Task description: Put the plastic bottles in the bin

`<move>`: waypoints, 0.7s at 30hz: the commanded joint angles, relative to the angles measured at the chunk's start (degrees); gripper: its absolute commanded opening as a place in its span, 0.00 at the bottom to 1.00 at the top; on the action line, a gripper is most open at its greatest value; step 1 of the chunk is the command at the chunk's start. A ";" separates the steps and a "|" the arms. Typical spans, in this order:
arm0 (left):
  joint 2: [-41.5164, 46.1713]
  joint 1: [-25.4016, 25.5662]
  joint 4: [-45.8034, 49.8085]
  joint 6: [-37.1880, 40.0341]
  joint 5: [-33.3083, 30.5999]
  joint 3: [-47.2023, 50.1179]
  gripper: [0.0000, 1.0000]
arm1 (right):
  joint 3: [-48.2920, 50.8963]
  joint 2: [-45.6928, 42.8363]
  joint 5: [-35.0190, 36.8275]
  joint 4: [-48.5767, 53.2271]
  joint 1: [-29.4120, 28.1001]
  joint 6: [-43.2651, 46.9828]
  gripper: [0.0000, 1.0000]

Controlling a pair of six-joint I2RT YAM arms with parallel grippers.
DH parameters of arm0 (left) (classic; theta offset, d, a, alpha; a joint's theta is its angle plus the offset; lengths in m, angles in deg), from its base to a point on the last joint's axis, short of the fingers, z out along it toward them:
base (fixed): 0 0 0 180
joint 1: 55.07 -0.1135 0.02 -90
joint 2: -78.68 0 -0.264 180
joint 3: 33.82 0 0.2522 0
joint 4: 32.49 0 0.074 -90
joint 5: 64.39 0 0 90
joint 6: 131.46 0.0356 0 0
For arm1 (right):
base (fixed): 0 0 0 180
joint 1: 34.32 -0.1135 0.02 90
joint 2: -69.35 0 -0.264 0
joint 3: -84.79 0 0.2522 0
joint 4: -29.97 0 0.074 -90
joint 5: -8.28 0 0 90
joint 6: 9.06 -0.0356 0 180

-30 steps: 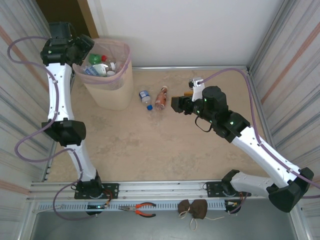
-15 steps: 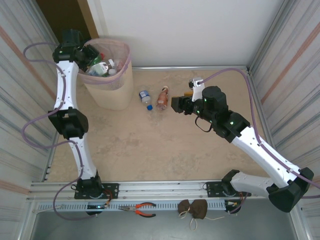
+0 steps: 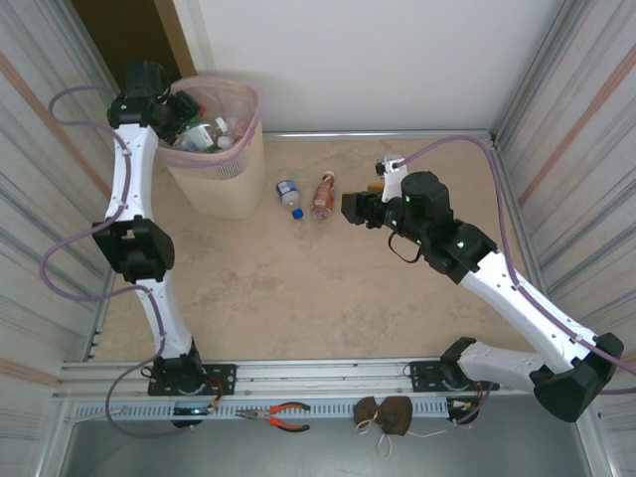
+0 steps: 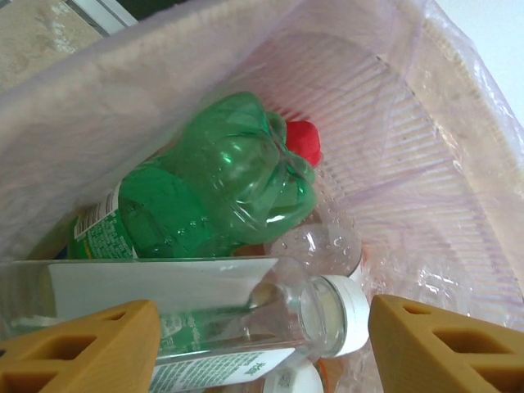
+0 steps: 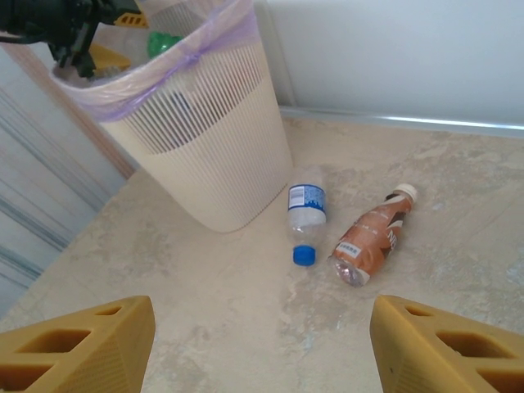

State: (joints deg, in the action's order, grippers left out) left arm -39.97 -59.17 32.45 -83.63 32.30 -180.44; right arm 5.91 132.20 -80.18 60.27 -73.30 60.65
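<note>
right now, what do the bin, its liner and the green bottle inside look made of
Bin: matte beige moulded plastic, going by its slotted, ribbed wall. Liner: thin translucent pink film, probably polythene; it wrinkles over the rim. Green bottle: glossy see-through plastic, dented, with sharp highlights.

Bright, even, diffuse light throughout; the table (image 3: 298, 298) carries only faint, soft shadows beneath the arms (image 3: 517, 298). The white back wall (image 3: 378, 60) is nearly washed out. In the left wrist view small highlights glint on the green bottle (image 4: 205, 196), and the near fingers (image 4: 82, 352) look soft-edged.
</note>
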 commanded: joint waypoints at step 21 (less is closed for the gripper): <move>20.39 -0.17 -6.71 12.86 7.81 11.50 0.69 | -7.12 15.06 -1.37 4.73 5.98 -7.34 0.68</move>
State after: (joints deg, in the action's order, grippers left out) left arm -24.84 -58.99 30.68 -75.85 36.06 -172.07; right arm 1.40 144.25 -80.46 63.00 -68.80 56.95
